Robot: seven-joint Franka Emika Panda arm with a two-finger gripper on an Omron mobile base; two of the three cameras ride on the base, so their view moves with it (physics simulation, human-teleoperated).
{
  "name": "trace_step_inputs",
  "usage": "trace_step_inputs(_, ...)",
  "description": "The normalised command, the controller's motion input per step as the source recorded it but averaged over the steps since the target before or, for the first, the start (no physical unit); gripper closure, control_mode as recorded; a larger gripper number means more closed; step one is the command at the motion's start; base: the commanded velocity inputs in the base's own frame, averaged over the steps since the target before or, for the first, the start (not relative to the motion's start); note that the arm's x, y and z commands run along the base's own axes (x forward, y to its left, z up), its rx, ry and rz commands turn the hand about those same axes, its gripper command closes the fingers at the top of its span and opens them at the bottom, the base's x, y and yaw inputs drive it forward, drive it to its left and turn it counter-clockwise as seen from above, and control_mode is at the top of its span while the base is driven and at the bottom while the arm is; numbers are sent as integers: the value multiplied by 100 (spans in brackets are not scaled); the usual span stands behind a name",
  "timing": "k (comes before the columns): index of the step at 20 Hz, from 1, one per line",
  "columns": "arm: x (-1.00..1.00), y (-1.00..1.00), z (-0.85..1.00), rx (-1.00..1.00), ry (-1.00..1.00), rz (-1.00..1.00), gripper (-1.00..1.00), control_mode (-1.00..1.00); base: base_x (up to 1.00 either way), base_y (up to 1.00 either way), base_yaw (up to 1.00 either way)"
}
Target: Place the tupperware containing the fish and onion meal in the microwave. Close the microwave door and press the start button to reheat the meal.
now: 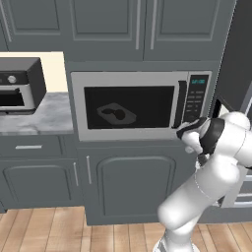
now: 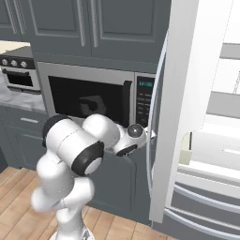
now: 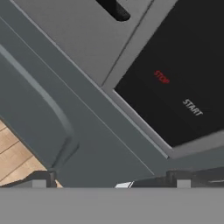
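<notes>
- Now the microwave door is shut, and the tupperware shows dimly behind its black window, centre-left of the left base view.
- Gripper sits at the microwave's lower right corner, below the control strip; whether its fingers are parted, I cannot tell.
- START label lies right of centre in the hand view.
</notes>
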Motion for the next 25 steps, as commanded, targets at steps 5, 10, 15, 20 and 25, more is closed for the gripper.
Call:
trace_step_inputs(5,54,-1,0,1,0,0,-100,-100,0,0,0)
trace_step_inputs(10,54,5,-6,6,0,3,-100,-100,0,0,0)
trace_step_inputs(15,31,26,-16,8,0,12,-100,-100,0,0,0)
trace_step_inputs(20,-19,15,22,4,0,9,-100,-100,0,0,0)
trace_step_inputs(25,-75,23,74,0,3,6,-100,-100,0,0,0)
